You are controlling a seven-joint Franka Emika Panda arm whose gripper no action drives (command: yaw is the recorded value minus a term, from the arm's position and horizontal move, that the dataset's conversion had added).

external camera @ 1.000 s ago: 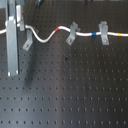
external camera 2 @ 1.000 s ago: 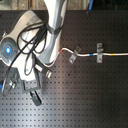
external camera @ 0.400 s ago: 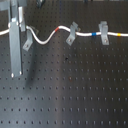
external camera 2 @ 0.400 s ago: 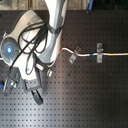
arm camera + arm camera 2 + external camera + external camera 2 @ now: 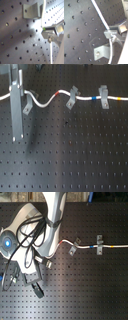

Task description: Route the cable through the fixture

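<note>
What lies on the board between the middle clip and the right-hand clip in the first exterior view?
Only the white cable spans from the middle clip to the right-hand clip, its blue band beside the latter. Otherwise there is bare perforated board.

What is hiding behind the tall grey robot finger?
In the first exterior view, the gripper finger covers part of the white cable; a grey clip stands clear just to its right. Beyond it shows black pegboard.
</note>
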